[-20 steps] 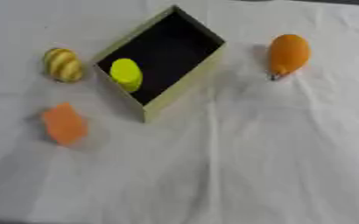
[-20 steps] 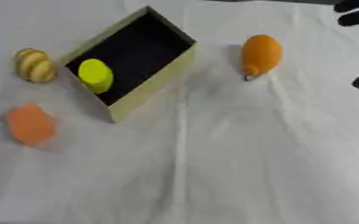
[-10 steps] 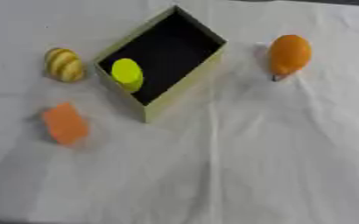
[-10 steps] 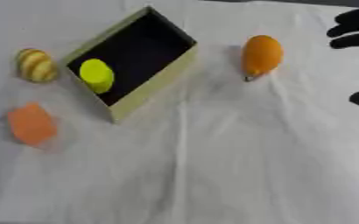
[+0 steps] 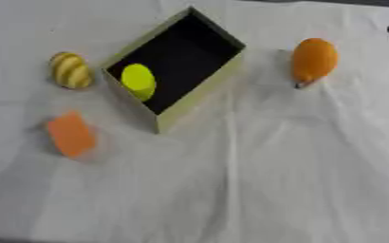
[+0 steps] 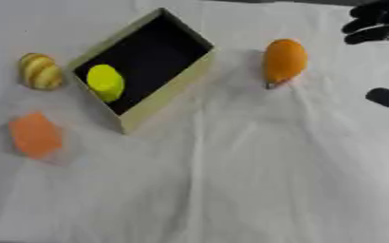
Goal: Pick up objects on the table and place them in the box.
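On the white cloth (image 6: 231,180) sits the box (image 6: 161,102), a yellow object (image 6: 105,82) inside; right of it lies an orange fruit (image 6: 283,60); at the upper right edge the right hand (image 6: 379,21) hovers, fingers open, empty; left of the box lie a striped object (image 6: 40,71) and an orange block (image 6: 36,135).

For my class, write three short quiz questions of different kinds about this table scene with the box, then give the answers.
1. True or false: the box is empty.
2. How many objects lie on the white cloth outside the box?
3. Which object is nearest the right hand: A the orange fruit, B the striped yellow object, C the flat orange object?

Key: 1 false, a yellow object lies inside it. 2 three. 3 A.
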{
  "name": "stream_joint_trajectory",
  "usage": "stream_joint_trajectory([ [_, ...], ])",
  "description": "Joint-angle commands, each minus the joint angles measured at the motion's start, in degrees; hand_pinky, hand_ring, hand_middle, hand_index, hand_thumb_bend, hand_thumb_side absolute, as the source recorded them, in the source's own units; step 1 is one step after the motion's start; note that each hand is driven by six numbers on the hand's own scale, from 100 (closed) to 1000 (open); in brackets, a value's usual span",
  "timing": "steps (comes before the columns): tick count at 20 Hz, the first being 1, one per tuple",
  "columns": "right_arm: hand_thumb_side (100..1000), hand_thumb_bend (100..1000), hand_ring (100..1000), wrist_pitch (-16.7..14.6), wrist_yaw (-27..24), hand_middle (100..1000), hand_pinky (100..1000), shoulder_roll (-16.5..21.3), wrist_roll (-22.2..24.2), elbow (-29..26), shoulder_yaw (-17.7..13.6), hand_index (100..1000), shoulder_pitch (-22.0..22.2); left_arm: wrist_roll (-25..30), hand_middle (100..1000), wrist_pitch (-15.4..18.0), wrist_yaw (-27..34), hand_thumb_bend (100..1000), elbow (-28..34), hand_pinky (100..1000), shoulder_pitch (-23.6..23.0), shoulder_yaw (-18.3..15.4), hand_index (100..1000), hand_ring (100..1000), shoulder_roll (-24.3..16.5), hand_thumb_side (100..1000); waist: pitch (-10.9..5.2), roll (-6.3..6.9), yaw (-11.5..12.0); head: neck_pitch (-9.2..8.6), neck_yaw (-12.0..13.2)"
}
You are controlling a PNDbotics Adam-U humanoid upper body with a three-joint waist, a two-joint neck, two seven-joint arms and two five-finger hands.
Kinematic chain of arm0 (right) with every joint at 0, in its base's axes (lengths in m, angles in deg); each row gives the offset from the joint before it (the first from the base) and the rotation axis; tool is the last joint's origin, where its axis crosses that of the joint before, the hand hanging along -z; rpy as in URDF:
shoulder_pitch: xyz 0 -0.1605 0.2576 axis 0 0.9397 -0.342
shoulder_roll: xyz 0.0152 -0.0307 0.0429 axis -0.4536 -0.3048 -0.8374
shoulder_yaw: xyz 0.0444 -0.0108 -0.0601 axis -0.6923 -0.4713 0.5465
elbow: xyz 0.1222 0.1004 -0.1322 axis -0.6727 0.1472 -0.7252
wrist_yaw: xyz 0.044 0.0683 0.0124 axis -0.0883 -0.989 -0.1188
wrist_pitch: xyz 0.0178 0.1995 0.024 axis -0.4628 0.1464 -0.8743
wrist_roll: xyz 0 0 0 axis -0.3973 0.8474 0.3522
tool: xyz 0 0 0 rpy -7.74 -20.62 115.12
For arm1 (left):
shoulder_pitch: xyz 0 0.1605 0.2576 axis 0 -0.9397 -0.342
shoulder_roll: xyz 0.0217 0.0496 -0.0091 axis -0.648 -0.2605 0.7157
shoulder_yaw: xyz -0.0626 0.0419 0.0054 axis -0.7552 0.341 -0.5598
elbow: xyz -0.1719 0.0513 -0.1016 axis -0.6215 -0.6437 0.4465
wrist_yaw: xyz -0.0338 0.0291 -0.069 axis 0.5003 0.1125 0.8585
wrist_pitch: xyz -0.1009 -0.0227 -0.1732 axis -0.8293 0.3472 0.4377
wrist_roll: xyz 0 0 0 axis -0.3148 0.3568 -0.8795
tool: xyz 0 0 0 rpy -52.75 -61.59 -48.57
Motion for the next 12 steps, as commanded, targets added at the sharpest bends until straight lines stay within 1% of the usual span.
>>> stream_joint_trajectory([
  [1,508,308,973,-0.03,-0.88,865,857,0.00,1.73,2.38,0.77,922,-2.58,0.25,728,0.01,0.23,518,0.91,688,0.78,0.12,878,719,-0.56,537,-1.47,0.03,0.11,-0.62,-0.43],
  [8,498,304,986,-0.03,-2.55,854,873,-4.99,6.52,8.80,3.52,918,-9.64,0.44,728,0.11,0.44,519,0.91,688,0.97,0.27,876,719,-0.16,537,-1.36,0.00,0.83,-0.89,-1.13],
  [12,491,296,993,-0.03,-3.94,840,883,-7.84,10.02,12.27,4.14,919,-12.92,0.41,727,0.24,0.57,519,0.91,688,1.23,0.30,874,718,0.22,537,-1.11,-0.05,1.48,-0.88,-1.81],
])
